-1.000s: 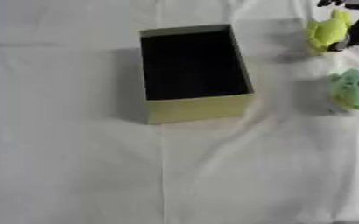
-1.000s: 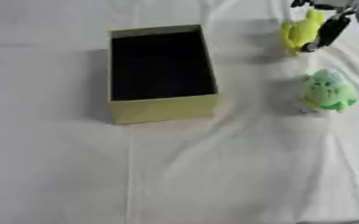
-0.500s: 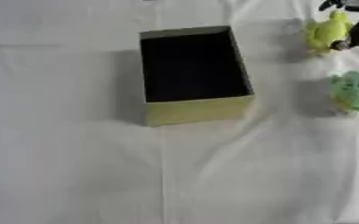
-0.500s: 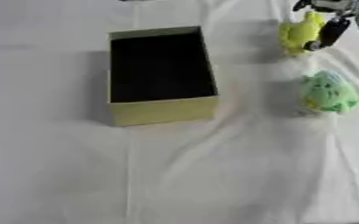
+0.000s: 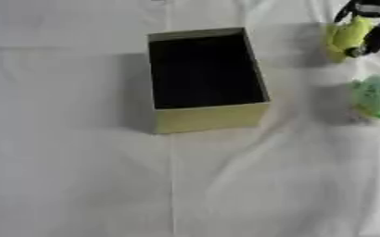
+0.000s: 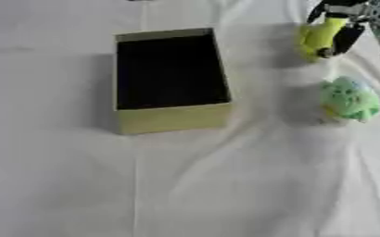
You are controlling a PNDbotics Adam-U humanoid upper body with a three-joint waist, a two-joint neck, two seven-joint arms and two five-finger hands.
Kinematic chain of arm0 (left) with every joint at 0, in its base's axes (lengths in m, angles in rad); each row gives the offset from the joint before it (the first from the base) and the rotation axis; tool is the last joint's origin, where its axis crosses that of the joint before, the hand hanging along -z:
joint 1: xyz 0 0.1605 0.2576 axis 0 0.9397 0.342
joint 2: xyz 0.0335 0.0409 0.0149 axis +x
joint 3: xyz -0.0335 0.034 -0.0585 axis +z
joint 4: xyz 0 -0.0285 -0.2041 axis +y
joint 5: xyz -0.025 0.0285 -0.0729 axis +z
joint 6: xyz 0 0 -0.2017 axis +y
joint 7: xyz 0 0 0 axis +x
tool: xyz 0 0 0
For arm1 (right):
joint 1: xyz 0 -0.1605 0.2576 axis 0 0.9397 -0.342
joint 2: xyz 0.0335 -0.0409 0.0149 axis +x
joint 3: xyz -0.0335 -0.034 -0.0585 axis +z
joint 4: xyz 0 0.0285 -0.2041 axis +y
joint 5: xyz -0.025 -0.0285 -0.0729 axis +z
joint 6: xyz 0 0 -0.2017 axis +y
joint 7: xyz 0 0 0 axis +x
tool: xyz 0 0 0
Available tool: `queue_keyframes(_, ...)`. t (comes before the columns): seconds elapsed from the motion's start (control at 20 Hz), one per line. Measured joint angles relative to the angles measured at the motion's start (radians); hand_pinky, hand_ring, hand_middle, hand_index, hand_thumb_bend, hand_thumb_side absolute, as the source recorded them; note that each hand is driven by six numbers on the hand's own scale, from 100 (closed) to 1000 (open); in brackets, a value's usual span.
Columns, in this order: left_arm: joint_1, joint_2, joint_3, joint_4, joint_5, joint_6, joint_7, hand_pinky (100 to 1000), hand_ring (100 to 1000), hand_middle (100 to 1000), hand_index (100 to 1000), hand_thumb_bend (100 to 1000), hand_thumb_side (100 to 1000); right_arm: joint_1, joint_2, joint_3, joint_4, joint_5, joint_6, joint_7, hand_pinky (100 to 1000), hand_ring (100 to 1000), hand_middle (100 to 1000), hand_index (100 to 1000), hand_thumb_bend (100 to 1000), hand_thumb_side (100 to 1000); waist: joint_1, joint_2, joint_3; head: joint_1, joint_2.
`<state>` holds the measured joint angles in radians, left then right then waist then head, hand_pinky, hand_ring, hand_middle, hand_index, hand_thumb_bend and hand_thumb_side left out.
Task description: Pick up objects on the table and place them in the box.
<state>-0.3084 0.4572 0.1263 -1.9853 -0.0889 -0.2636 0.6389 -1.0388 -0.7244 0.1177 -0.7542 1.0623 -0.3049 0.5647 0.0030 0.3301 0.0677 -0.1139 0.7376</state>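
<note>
Table (image 6: 225,185): covered with a white, wrinkled cloth; one long crease runs from the box toward the near edge.

Box (image 6: 170,118): open, rectangular, olive-tan walls, dark inside. It stands left of centre in the far half of the table, long side running away from the camera. Nothing can be made out in it.

Yellow-green toy (image 6: 317,38): small, elongated, tilted, at the far right of the table. It is well apart from the box, on the box's right. Whether its lower end touches the cloth cannot be told.

Right robot hand (image 6: 345,18): black, entering from the upper right corner. Its dark fingers (image 6: 345,39) come down on both sides of the yellow-green toy and close round it, one finger on the toy's left near the top, another along its right flank.

Green plush toy (image 6: 349,99): round, pale green with a patch of yellow low on its left side. It sits on the cloth at the right edge, nearer the camera than the yellow-green toy, apart from it and from the box. No hand touches it.

Left robot hand: not visible in either view.
</note>
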Motion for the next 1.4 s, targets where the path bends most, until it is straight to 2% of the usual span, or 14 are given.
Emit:
queue_keyframes(0.1,0.0,0.0,0.0,0.0,0.0,0.001,-0.001,546,518,620,736,158,753,-0.001,0.004,0.0,0.007,0.009,0.0,0.001,827,826,813,792,370,100,0.0,0.0,0.0,-0.002,0.0)
queue_keyframes(0.15,0.0,0.0,0.0,0.0,0.0,0.001,-0.001,545,517,619,735,158,753,-0.003,0.006,0.001,0.009,0.015,0.0,0.0,775,747,631,622,353,100,0.0,0.0,0.0,-0.002,0.0)
queue_keyframes(0.2,0.0,0.0,0.0,0.0,0.0,0.001,-0.001,545,516,619,735,157,753,-0.008,0.007,0.004,0.009,0.024,0.002,-0.005,742,700,551,545,362,100,0.0,0.0,0.0,-0.002,0.0)
queue_keyframes(0.25,0.0,0.0,0.0,0.0,0.0,0.001,-0.001,545,515,618,734,157,752,-0.012,0.007,0.006,0.005,0.036,0.006,-0.012,682,608,423,412,387,100,0.0,0.0,0.0,-0.002,0.0)
queue_keyframes(0.35,0.0,-0.001,0.0,0.0,0.0,0.002,-0.002,545,513,616,733,159,752,-0.018,0.007,0.004,-0.022,0.057,0.021,-0.034,644,522,273,271,401,100,0.0,0.001,0.0,-0.002,0.0)
queue_keyframes(0.45,0.0,-0.002,0.0,0.0,0.0,0.003,-0.003,544,511,615,732,159,752,-0.016,0.007,-0.003,-0.063,0.065,0.036,-0.061,644,500,242,246,402,100,0.0,0.002,0.0,-0.002,0.0)
queue_keyframes(0.65,0.0,-0.008,0.0,0.0,0.0,0.003,-0.004,544,510,614,732,159,752,0.012,0.007,-0.007,-0.136,0.039,0.046,-0.122,643,495,236,241,403,100,-0.001,0.003,0.0,-0.002,0.0)
queue_keyframes(0.95,0.0,-0.008,0.0,0.0,0.0,0.003,-0.008,544,506,610,729,160,751,0.028,0.004,0.01,-0.146,-0.008,0.047,-0.204,647,482,216,224,383,100,-0.005,0.003,-0.002,-0.002,0.0)
queue_keyframes(1.1,0.0,-0.008,0.0,0.0,0.0,0.004,-0.01,544,506,610,729,162,763,0.036,-0.016,0.001,-0.184,-0.039,0.033,-0.195,647,481,222,230,331,100,-0.009,0.003,-0.007,-0.001,0.0)
queue_keyframes(1.15,0.0,-0.008,0.0,0.0,0.0,0.004,-0.01,545,507,610,729,161,749,0.037,-0.022,-0.003,-0.203,-0.052,0.027,-0.187,647,481,223,231,353,100,-0.009,0.003,-0.007,0.0,0.0)
queue_keyframes(1.4,0.0,-0.008,0.0,0.0,0.0,0.002,-0.012,544,506,610,729,162,749,0.056,-0.044,-0.007,-0.323,-0.126,0.006,-0.16,641,471,218,227,340,100,-0.011,0.002,-0.012,0.002,0.001)
